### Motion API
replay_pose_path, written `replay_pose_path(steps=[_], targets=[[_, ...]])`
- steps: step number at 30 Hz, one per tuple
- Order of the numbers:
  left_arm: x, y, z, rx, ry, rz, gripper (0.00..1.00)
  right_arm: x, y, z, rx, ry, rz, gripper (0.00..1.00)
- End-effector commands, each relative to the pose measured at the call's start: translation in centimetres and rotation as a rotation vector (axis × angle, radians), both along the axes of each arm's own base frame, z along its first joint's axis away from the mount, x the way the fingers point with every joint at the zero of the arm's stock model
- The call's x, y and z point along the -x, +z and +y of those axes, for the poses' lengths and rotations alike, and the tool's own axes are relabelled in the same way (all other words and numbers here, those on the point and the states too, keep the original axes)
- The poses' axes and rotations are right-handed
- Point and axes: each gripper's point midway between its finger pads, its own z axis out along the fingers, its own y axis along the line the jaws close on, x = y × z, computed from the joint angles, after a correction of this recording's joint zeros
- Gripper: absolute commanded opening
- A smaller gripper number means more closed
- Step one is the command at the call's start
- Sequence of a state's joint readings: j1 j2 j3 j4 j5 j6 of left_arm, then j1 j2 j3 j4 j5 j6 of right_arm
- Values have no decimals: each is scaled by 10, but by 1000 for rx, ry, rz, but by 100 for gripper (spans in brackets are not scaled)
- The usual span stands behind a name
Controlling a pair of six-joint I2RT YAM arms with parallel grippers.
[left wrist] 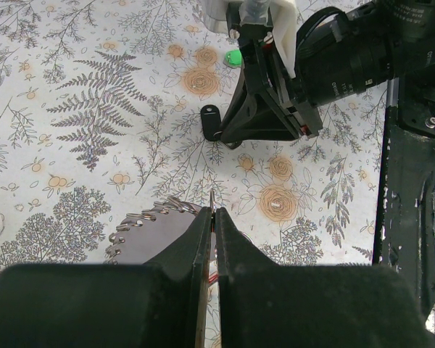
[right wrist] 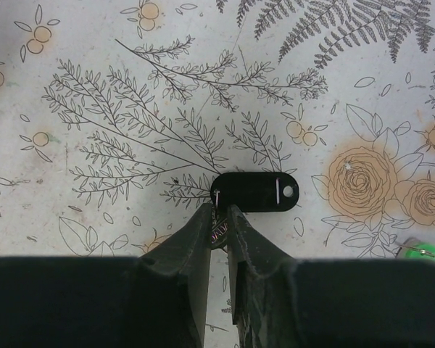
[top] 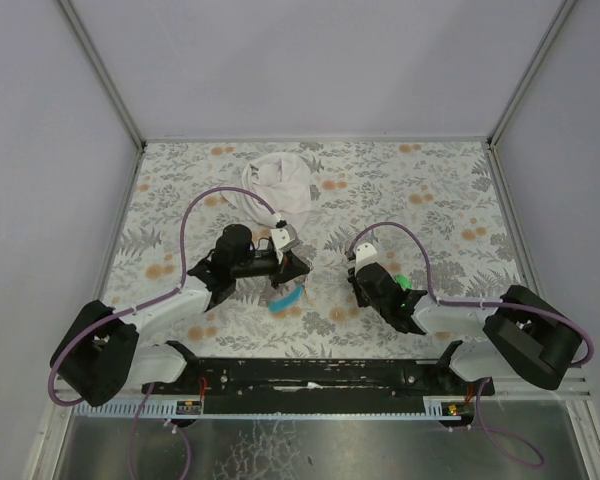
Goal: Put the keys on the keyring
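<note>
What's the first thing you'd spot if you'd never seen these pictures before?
Black robot fingers meet in the middle of the flowery table: the left fingers pinch the keyring, the right fingers are closing at a black tag. A crumpled white cloth sits behind them, and a bright green key lies close by the right fingers.

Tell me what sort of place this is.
Probably a robot test cell, not a home: plain walls in a metal frame, a floral table cover, and two robot arms bolted to a black rail.
</note>
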State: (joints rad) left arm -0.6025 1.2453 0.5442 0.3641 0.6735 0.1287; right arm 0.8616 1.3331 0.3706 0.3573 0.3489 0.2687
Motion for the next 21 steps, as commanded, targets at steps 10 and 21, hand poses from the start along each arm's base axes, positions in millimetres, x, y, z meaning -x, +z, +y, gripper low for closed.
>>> replay_pose_path(steps=[10,21], targets=[[-2,13,-7,34,-23,-48,0,-10,8,11,-18,-6,-40,15],[-1,14,-6,34,-23,-53,0,-11,38,17,-65,28,-86,0]])
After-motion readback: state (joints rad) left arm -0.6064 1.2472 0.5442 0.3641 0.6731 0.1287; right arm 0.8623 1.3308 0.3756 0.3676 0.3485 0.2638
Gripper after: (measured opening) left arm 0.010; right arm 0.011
